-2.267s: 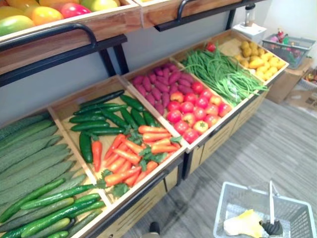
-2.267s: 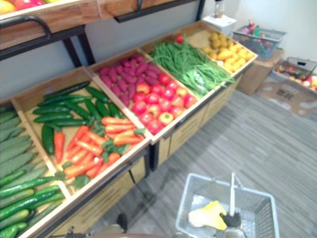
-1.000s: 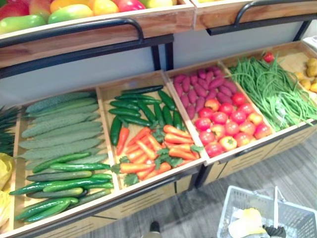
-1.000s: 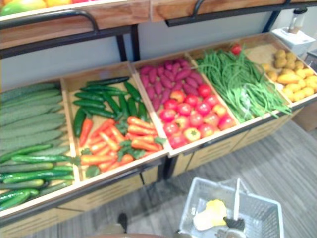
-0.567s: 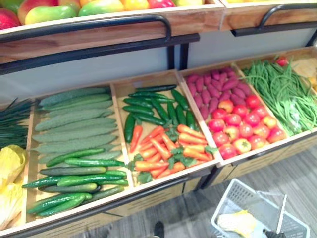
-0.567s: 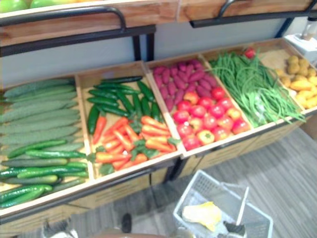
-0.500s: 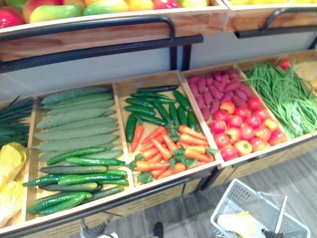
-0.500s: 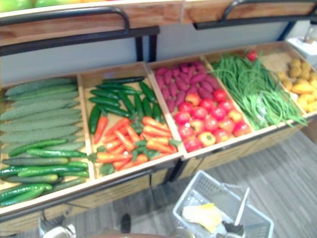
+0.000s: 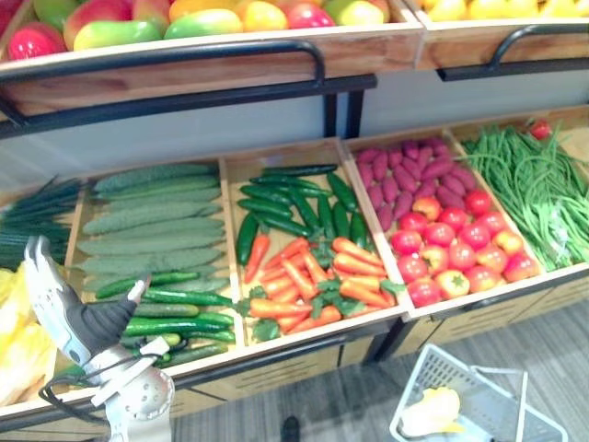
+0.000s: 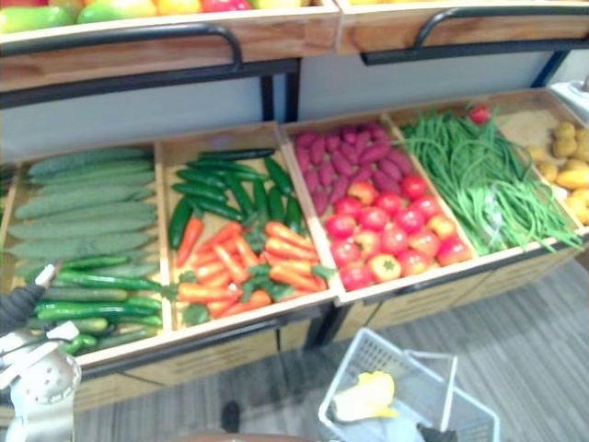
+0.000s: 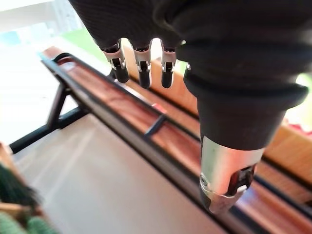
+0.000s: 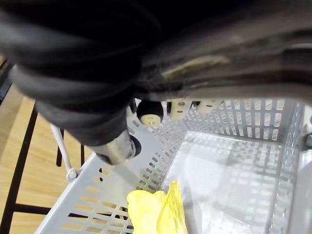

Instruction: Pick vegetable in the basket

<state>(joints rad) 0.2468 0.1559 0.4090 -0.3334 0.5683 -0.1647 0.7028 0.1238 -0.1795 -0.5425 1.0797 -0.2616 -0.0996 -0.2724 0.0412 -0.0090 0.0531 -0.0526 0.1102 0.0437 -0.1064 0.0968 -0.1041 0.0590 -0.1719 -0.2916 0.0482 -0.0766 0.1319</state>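
The left robot hand point(image 9: 78, 318) hovers spread wide over the cucumbers point(image 9: 152, 216) on the counter point(image 9: 304, 354). The right robot hand point(image 12: 116, 145) is curled round the handle of the basket point(image 10: 368, 354), where a yellow vegetable point(image 10: 363, 398) lies.

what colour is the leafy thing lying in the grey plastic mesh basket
Yellow. The leafy vegetable in the grey basket shows best in right wrist view.

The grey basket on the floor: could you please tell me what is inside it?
Inside the basket lies one yellow leafy vegetable; the bottom beside it looks bare. The right hand covers part of the basket, so that part cannot be seen.
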